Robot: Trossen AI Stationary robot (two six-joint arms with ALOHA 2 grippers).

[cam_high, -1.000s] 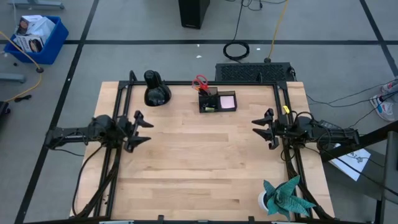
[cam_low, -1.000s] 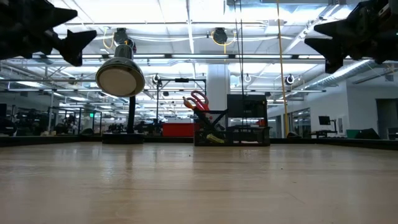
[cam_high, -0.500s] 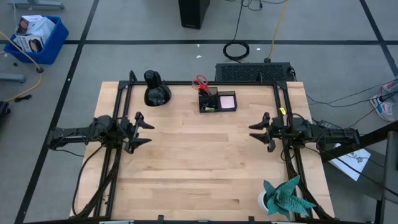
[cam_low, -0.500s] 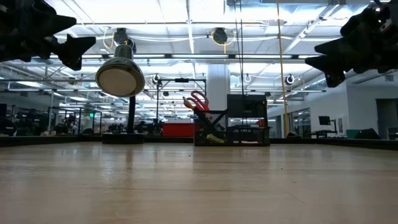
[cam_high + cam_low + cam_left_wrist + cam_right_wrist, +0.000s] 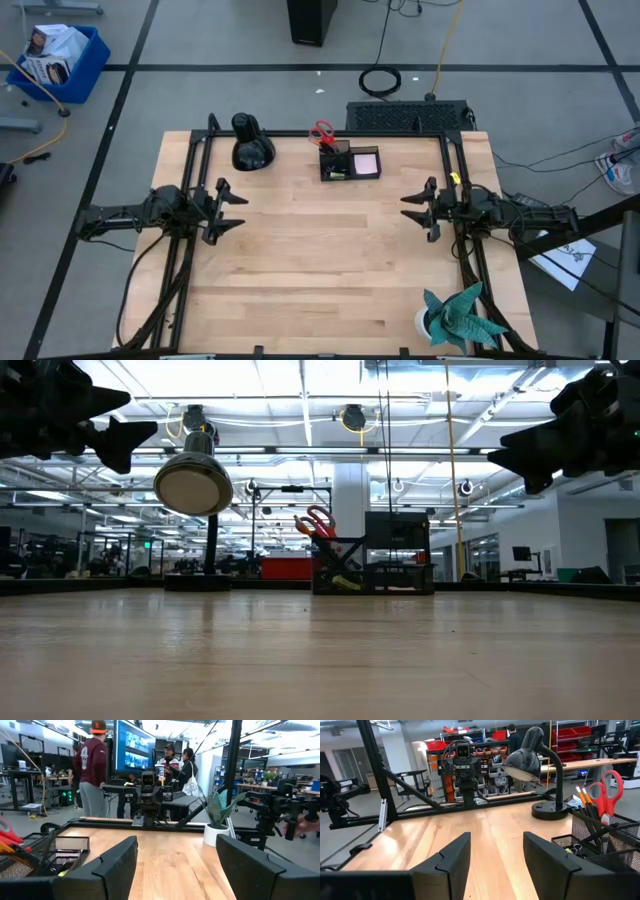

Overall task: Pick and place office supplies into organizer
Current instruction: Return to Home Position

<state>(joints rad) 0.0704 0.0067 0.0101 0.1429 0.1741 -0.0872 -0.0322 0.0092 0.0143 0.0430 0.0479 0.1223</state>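
Left gripper (image 5: 237,211) and right gripper (image 5: 410,210) hang open, empty. The scissors (image 5: 321,131) stand in the far organizer (image 5: 350,163): probably light, stiff, best taken by their red handles.

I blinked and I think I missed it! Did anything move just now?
The right gripper dipped a little. The left gripper sank only a tiny bit. Both are open and empty. The scissors in the organizer, the lamp and the plant stayed put.
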